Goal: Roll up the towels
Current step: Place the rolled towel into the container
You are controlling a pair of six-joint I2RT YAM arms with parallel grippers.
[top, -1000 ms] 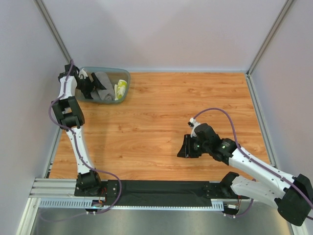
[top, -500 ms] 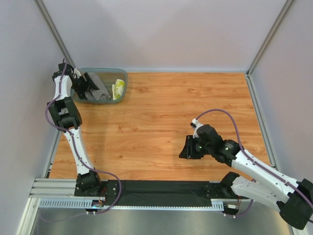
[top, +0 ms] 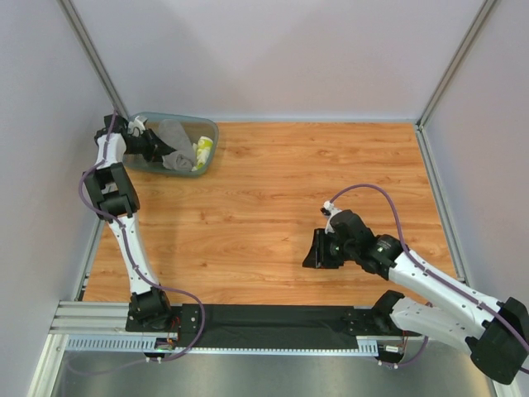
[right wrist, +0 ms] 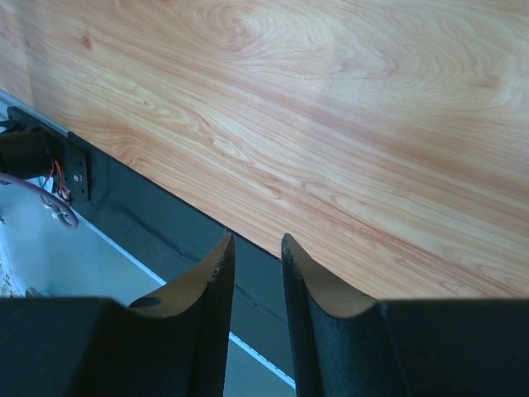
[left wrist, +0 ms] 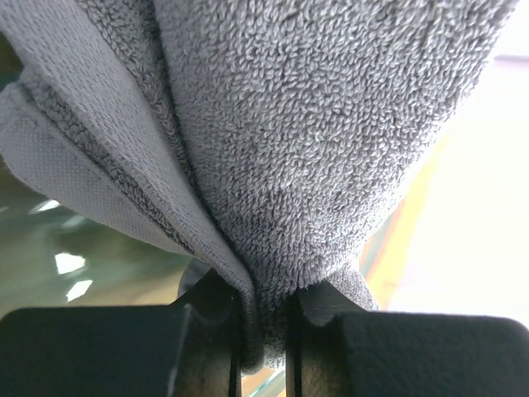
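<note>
Rolling not yet begun — nothing lies flat on the wooden counter (top: 314,182).
Left hand (left wrist: 263,331) pinches the plain grey terry towel (left wrist: 331,124) at the translucent teal plastic tub (top: 186,117); right hand (right wrist: 256,273) slightly parted, empty.

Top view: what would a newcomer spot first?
The left gripper pinching the grey towel at the teal tub in the far-left corner of the table, a yellow-and-white cloth beside it. The right gripper hovers empty, jaws narrowly apart, over bare wood near the front.
</note>
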